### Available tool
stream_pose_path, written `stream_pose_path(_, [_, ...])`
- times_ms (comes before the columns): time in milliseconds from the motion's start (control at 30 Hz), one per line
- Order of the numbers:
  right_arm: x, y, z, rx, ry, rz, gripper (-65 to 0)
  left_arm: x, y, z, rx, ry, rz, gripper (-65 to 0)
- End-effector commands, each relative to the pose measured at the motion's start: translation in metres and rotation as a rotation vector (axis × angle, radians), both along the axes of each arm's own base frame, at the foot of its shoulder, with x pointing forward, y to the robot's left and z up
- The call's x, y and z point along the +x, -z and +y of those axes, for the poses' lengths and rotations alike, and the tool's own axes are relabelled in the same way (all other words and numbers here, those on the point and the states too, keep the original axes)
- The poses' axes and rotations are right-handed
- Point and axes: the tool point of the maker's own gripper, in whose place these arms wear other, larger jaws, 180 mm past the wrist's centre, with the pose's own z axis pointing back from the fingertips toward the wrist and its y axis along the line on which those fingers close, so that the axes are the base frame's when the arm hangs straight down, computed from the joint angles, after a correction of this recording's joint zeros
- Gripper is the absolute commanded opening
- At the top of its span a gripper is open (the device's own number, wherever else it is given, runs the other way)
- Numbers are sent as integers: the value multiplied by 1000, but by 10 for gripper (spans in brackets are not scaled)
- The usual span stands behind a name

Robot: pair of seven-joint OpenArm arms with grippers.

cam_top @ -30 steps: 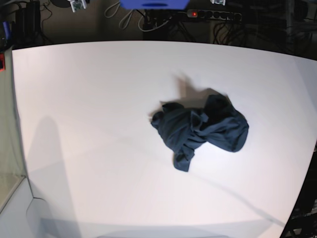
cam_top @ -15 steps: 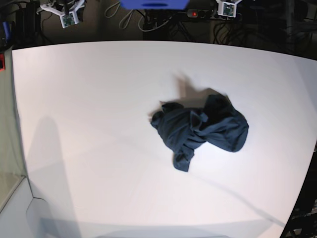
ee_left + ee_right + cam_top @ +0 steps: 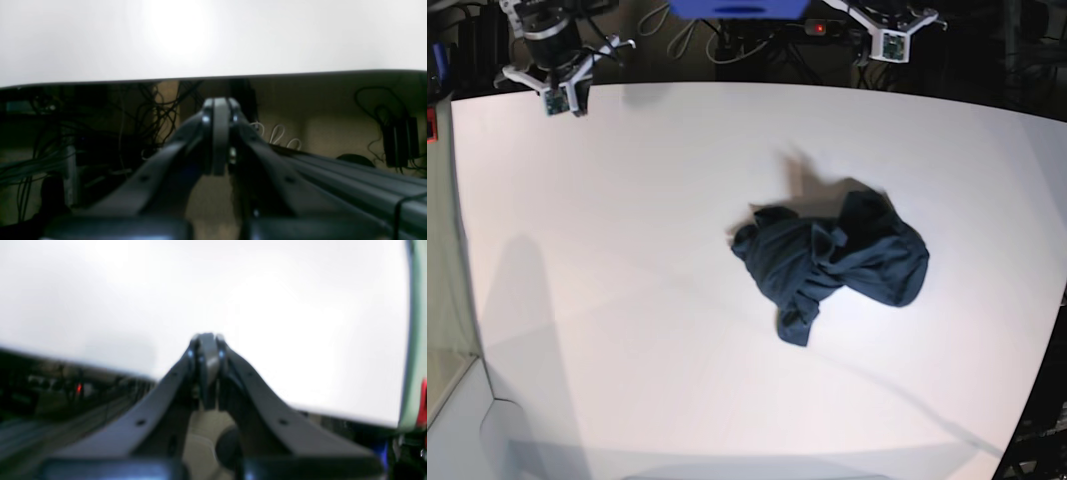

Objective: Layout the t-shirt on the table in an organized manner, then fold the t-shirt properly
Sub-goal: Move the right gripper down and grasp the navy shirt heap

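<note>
The t-shirt is a dark navy crumpled heap right of the middle of the white table. In the base view both arms reach in over the far edge. The right arm is at the far left corner and the left arm at the far right, both well away from the shirt. My left gripper is shut with nothing in it, over the table's edge. My right gripper is shut and empty too, above bare table. Neither wrist view shows the shirt.
Behind the far edge lie tangled cables, a power strip with a red light and a blue object. A pale green panel runs along the table's left side and also shows in the right wrist view.
Both arms have come further into the base view from the top, out over the table's far edge. The t-shirt has not moved.
</note>
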Motion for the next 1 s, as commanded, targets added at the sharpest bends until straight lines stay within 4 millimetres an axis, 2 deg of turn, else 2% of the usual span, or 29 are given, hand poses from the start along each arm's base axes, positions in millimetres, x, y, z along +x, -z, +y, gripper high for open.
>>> stream_pose_path(0, [12,-12,3,3,-12,-57,-650,9,-10,-1,-5,-6,-49,-650])
stream_pose_path(100, [47,-29,17,30,-38,-154,-650,24,-14,-1,-6,-7,-90,-650])
stream_pose_path(233, [83,-50,39,81,-59,-262,-650,41,-20,-1,-6,-7,-133,-650])
stream_pose_path(333, [106,-68,70,147,-104,-334,-650,58,-26,-1,-9,-9,-180,-650])
stream_pose_path(400, [113,-76,93,192,-141,-358,-650,68,-30,-2,-10,-11,-206,-650])
stream_pose_path(567, [108,-76,150,275,-255,-306,-650,83,-37,-2,-11,-10,-251,-647])
stream_pose_path(667, [107,-80,181,295,-342,-281,-602,84,-38,-1,-10,-12,-253,-606])
stream_pose_path(800, [119,-95,203,306,-395,-302,-533,83,-37,-1,-10,-12,-251,-554])
stream_pose_path(967, [138,-97,209,288,-400,-302,-461,81,-36,-1,-10,-12,-245,-549])
